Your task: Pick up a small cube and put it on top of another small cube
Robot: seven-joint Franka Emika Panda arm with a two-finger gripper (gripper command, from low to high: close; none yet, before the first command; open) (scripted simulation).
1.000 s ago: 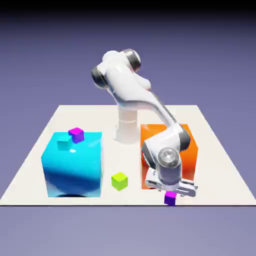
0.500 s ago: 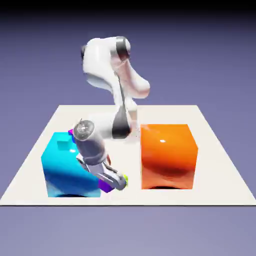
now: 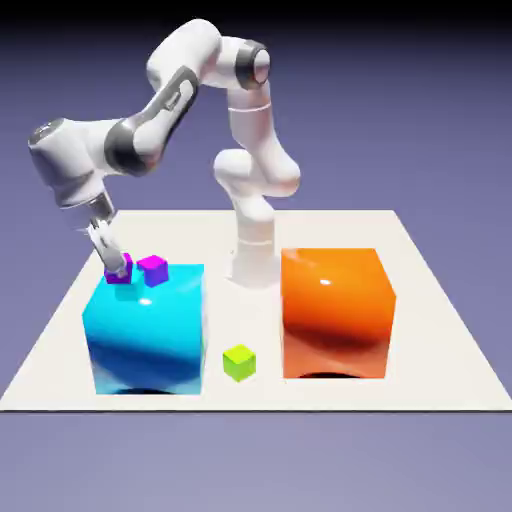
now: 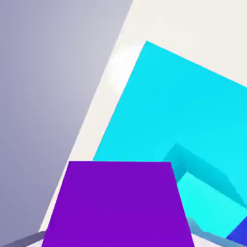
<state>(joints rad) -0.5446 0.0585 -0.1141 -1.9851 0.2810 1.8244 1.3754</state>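
Your gripper [image 3: 118, 266] has swung from the table's front over to the large cyan block [image 3: 150, 335], clamped on the magenta cube [image 3: 119, 268], just above the small cyan cube [image 3: 127, 291]. A second magenta cube [image 3: 153, 269] sits just beside.

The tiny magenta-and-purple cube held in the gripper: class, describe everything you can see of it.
The tiny magenta-and-purple cube is plain and smooth, pinched in the white arm's gripper. It hangs just above the tiny glossy cyan cube on the large cyan block; contact is unclear. In the hand view its purple face fills the bottom.
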